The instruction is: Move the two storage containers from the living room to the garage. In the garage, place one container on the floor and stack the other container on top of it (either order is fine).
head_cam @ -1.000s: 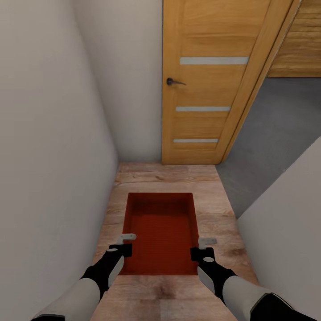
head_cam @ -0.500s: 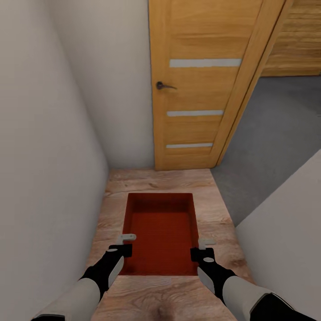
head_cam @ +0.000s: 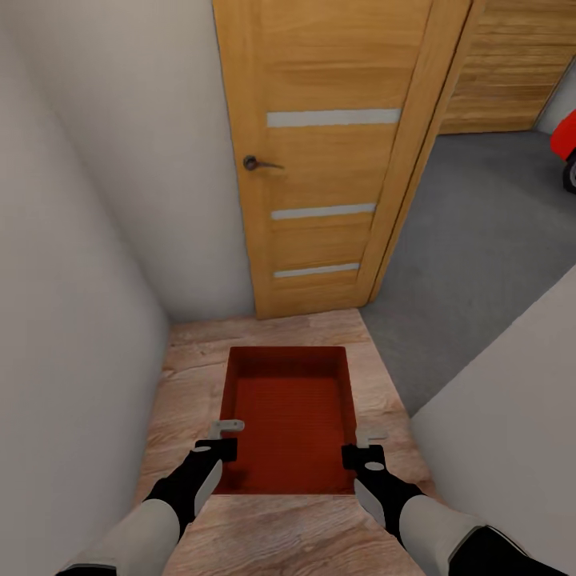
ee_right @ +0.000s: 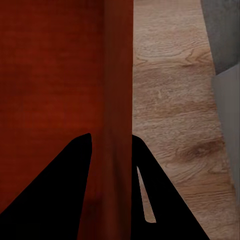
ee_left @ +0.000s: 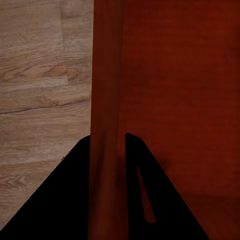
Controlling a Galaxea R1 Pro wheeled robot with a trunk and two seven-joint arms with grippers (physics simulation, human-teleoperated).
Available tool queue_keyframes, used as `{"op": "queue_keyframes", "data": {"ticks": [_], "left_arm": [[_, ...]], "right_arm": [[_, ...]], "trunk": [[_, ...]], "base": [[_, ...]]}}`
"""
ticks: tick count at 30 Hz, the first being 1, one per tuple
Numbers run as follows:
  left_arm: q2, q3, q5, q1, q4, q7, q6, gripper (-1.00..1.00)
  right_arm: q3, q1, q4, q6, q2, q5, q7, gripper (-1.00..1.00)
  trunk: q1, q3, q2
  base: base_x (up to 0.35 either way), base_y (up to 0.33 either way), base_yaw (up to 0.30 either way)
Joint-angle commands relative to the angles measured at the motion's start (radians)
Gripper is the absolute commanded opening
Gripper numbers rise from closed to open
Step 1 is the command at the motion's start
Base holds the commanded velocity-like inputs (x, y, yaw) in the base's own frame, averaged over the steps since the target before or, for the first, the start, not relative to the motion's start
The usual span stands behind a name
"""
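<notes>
Bin held over wood-plank floor, left tool clamping its left wall, right tool clamping its right wall. Wooden door ahead, grey concrete floor beyond.

- The storage container looks like matt red-orange plastic, smooth on its walls, with a faint fine ribbing across its flat bottom.
- Between the left gripper's dark fingers, the container wall shows a soft, dull sheen.
- Between the right gripper's fingers, the wall has the same finish.
- The fingers have black tips, seemingly matt metal or plastic, on black matt bodies.
- The plank floor outside the fingers is light wood with visible grain and knots, low gloss.
- The door is orange-brown wood with a satin finish and pale frosted strips; its handle is dark metal.
- The concrete floor is dark grey, matt, finely speckled.
- The walls are plain, matt white.
</notes>
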Motion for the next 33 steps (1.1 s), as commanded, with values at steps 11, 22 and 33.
{"op": "queue_keyframes", "data": {"ticks": [11,22,33], "left_arm": [[0.008,0.020,-0.008,-0.001,-0.062,0.002,0.006,-1.00],[0.007,0.020,-0.008,-0.001,-0.064,0.002,0.006,-1.00],[0.007,0.020,-0.008,-0.001,-0.064,0.002,0.006,-1.00]], "right_arm": [[0.022,0.000,0.041,-0.003,-0.001,-0.011,0.000,-1.00],[0.022,0.000,0.041,-0.003,-0.002,-0.011,0.001,-1.00],[0.022,0.000,0.041,-0.003,-0.002,-0.011,0.001,-1.00]], "trunk": [[0.001,-0.001,-0.001],[0.001,-0.001,-0.001],[0.001,-0.001,-0.001]], "base": [[0.322,0.000,-0.008],[0.053,0.000,0.000],[0.000,0.000,0.000]]}}
